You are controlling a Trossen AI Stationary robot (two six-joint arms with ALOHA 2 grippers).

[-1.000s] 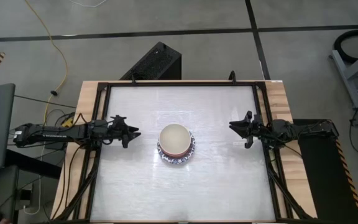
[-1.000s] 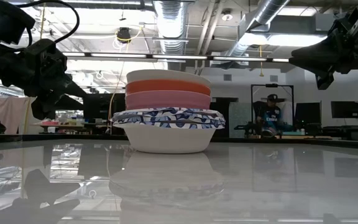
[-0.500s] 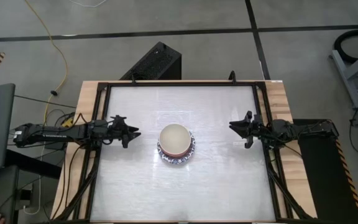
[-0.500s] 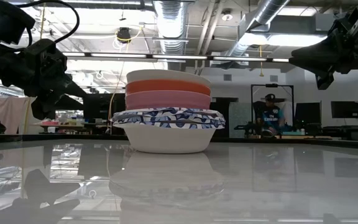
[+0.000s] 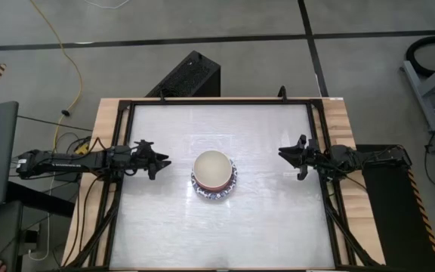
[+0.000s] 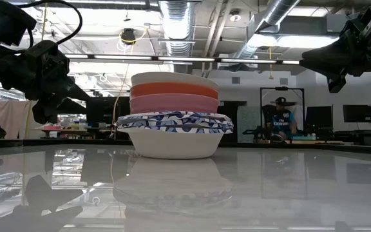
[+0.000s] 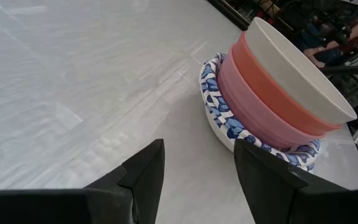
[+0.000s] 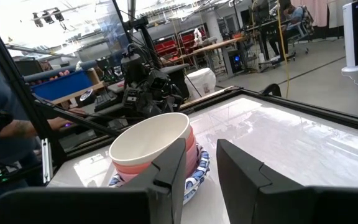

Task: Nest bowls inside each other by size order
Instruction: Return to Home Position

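Only the bowl stack (image 5: 214,175) interrupts the table (image 5: 202,234), with bare surface seemingly all around it.

Two dark robot arms stretched out nearly level, one from each side, pointing toward each other across a wide gap. The left gripper (image 5: 160,160) sat at the end of a long, straight left arm (image 5: 66,161), its two fingers (image 7: 145,173) parted with a clear space between them. The right gripper (image 5: 286,156) faced it from the shorter-looking, folded right arm (image 5: 361,159), fingers (image 8: 240,167) likewise apart. Both grippers held nothing and hung raised in the air.
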